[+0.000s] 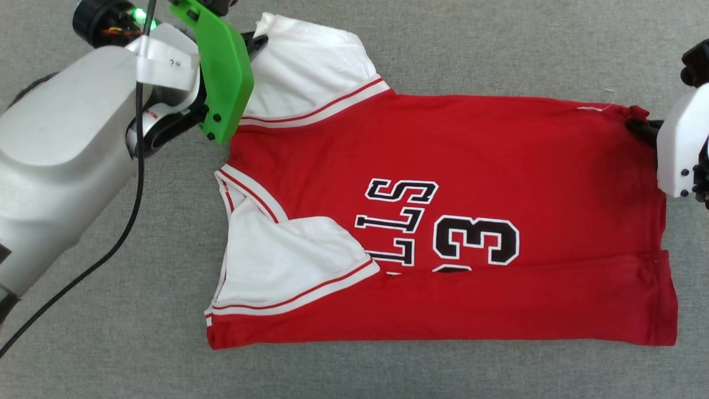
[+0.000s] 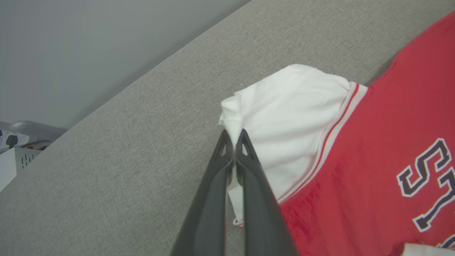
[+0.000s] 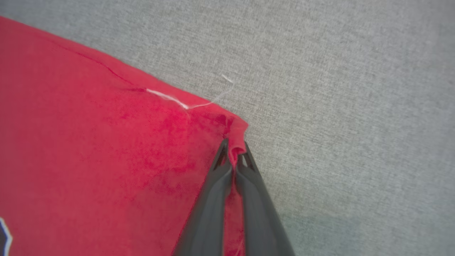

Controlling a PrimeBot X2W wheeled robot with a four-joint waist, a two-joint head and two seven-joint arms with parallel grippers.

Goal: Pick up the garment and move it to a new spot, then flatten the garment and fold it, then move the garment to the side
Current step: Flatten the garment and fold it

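Note:
The garment, a red jersey with white sleeves and black lettering, lies spread on the grey cloth surface, its near long edge folded over the chest print. My left gripper is shut on the tip of the far white sleeve; in the head view that gripper shows at the top left behind its green mount. My right gripper is shut on the far red hem corner, which puckers between the fingers; in the head view it sits at the right edge.
A loose white thread trails from the hem near the right gripper. A black cable hangs along my left forearm. Beyond the surface's edge, in the left wrist view, stand a white box and clutter. Bare grey cloth surrounds the jersey.

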